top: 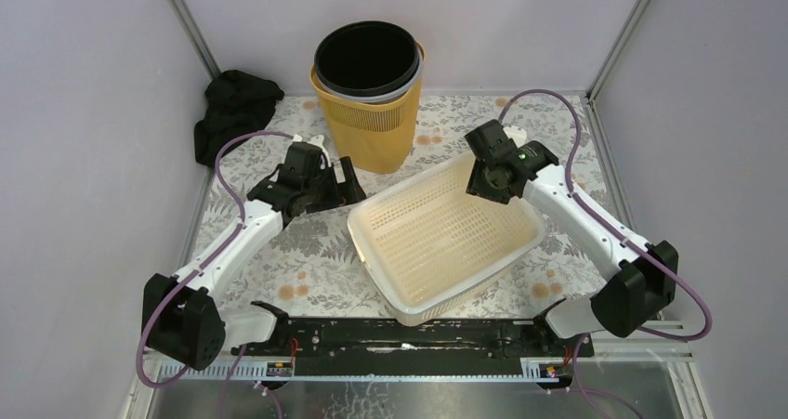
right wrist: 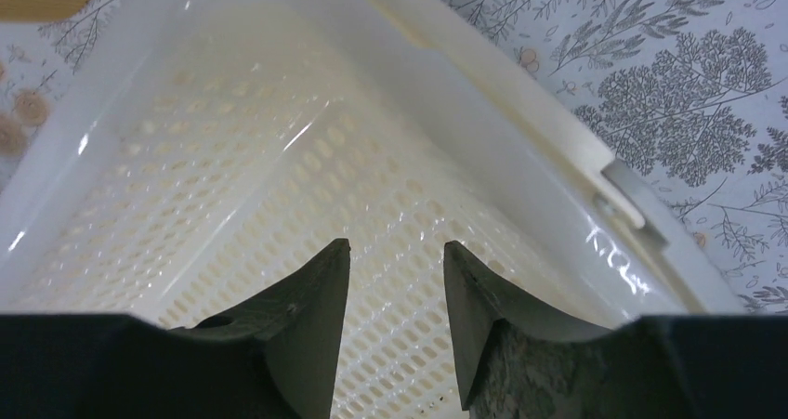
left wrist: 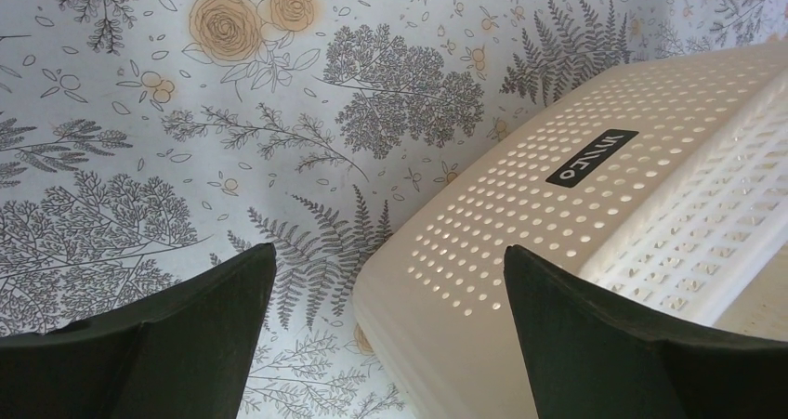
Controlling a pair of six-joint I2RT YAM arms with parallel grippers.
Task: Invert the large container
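Observation:
The large container, a cream perforated basket [top: 446, 238], sits upright and open side up in the middle of the flowered table. My left gripper [top: 351, 182] hovers just off its left corner. In the left wrist view it [left wrist: 389, 249] is wide open, one finger over the tablecloth and the other over the basket's rounded corner [left wrist: 576, 215], with nothing gripped. My right gripper [top: 479, 189] is at the basket's far right corner. In the right wrist view it [right wrist: 397, 244] has both fingers inside the basket [right wrist: 279, 131], narrowed but apart, with only the perforated floor showing between them.
An orange slotted bin [top: 372, 126] with a black bucket [top: 367, 58] nested in it stands just behind the basket. A black cloth [top: 232, 108] lies at the back left. Grey walls close in the table, and the arms' mounting rail [top: 409, 331] runs along the near edge.

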